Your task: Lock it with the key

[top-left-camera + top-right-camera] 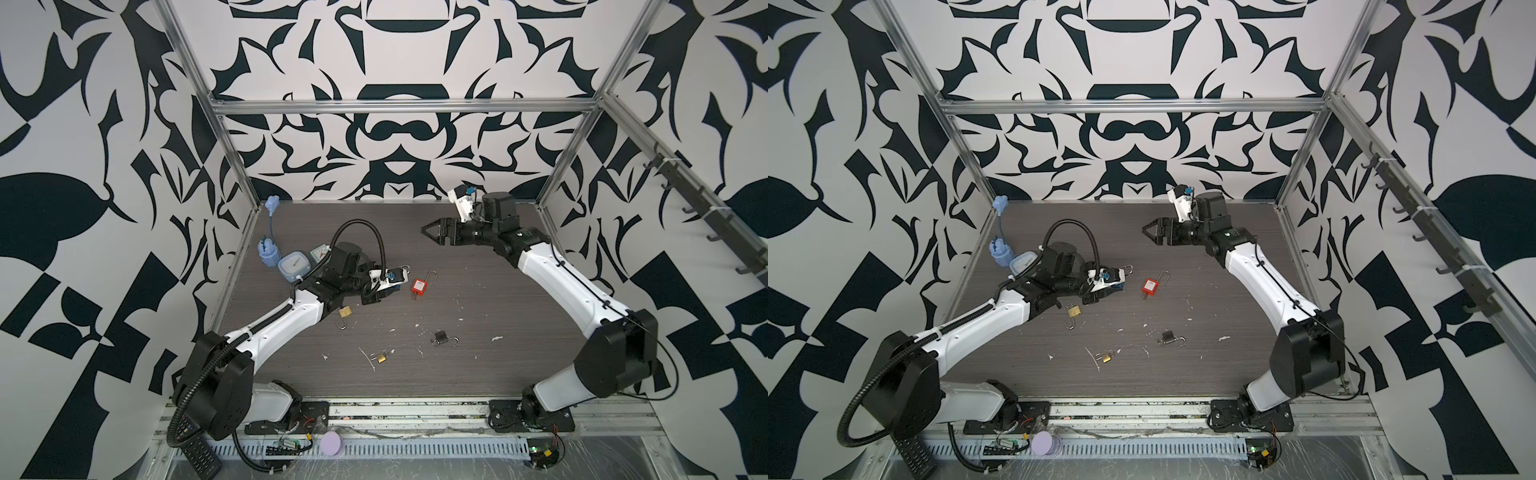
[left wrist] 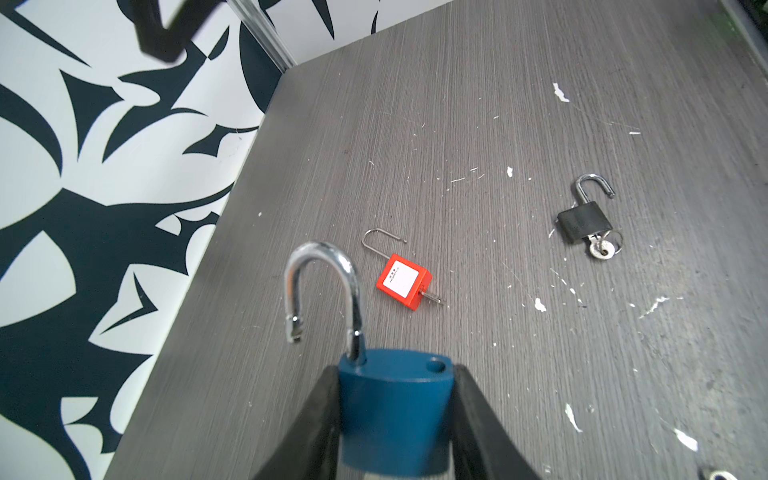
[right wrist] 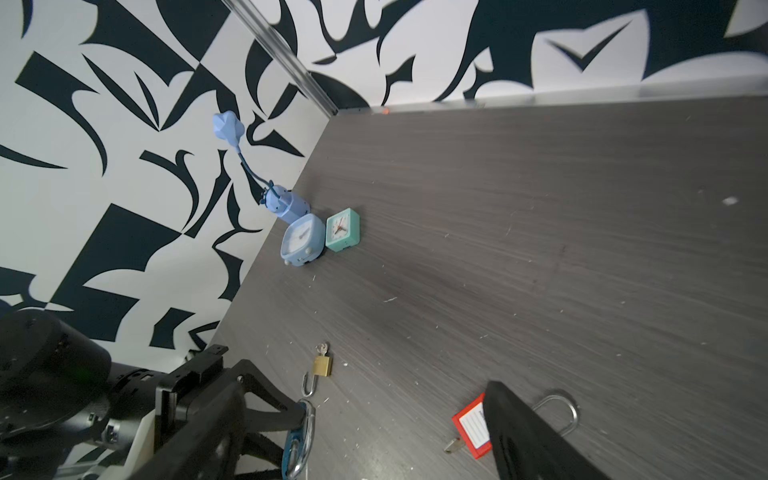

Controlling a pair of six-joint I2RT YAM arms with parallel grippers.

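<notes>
My left gripper point(image 2: 395, 372) is shut on the body of a blue padlock point(image 2: 395, 415), held well above the table left of centre. Its silver shackle point(image 2: 332, 274) stands open, swung clear of the empty hole in the body. In both top views the shackle point(image 1: 404, 269) point(image 1: 1128, 269) pokes out past the left wrist camera. The padlock's key is hidden in every view. My right gripper point(image 1: 432, 232) point(image 1: 1152, 232) hangs open and empty over the back middle of the table, apart from the padlock. In the right wrist view the blue padlock point(image 3: 296, 444) shows edge-on.
Lying open on the grey table are a red padlock point(image 1: 419, 285) with a key, a black padlock point(image 1: 441, 336) with a key, a brass padlock point(image 1: 345, 311) and a smaller brass one point(image 1: 382, 356). Two small clocks point(image 3: 324, 237) and a blue flower ornament sit by the left wall.
</notes>
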